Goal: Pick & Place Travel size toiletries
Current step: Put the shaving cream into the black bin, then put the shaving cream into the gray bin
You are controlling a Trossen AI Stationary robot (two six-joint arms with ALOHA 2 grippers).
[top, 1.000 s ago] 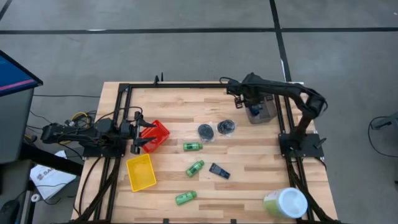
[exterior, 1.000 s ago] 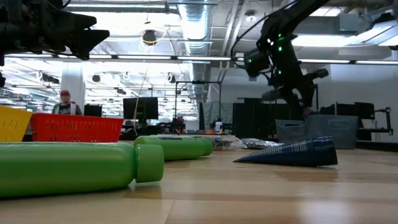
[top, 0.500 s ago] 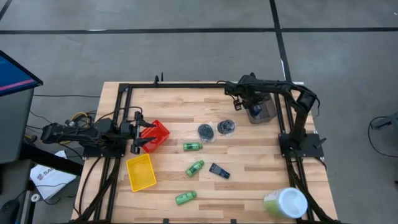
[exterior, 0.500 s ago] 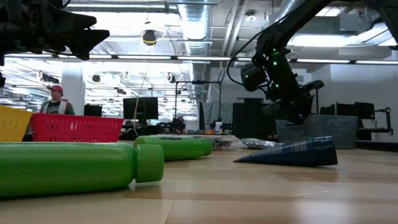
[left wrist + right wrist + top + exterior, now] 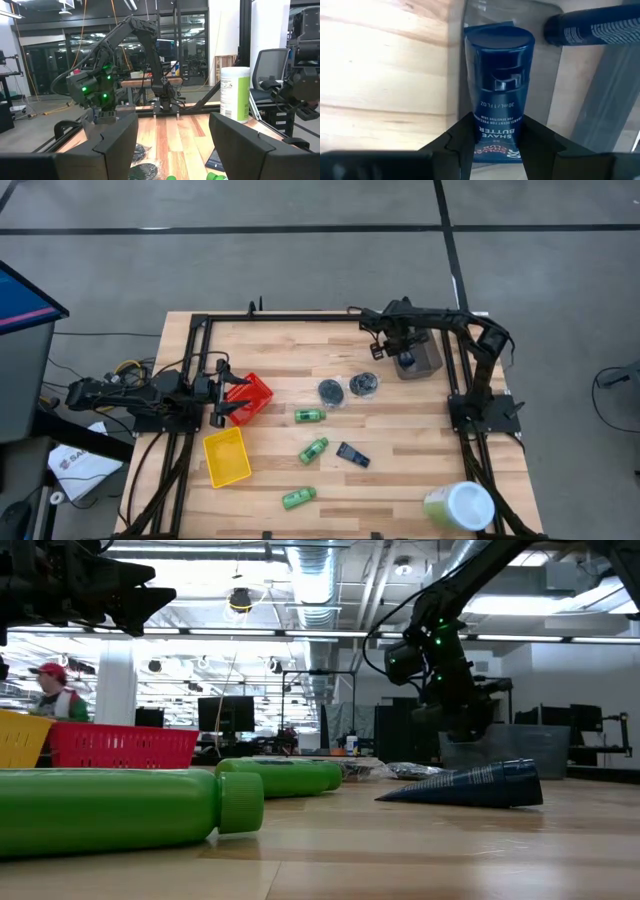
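Right end effector (image 5: pixel 404 352) hangs over the grey bin (image 5: pixel 427 362) at the bench's far right, fingers clamped on a dark blue tube (image 5: pixel 496 85), seemingly to drop it beside another blue tube (image 5: pixel 600 27) inside. Green bottles (image 5: pixel 313 450), grey discs (image 5: pixel 331 391) and one blue tube (image 5: pixel 352 454) lie mid-bench. Left end effector (image 5: pixel 222 398) waits, fingers apart, beside the red bin (image 5: pixel 256 388).

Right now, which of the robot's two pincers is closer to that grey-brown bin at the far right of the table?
The right pincer: it sits at the grey-brown bin, gripping a dark blue tube. The left pincer waits across the table by the red bin.
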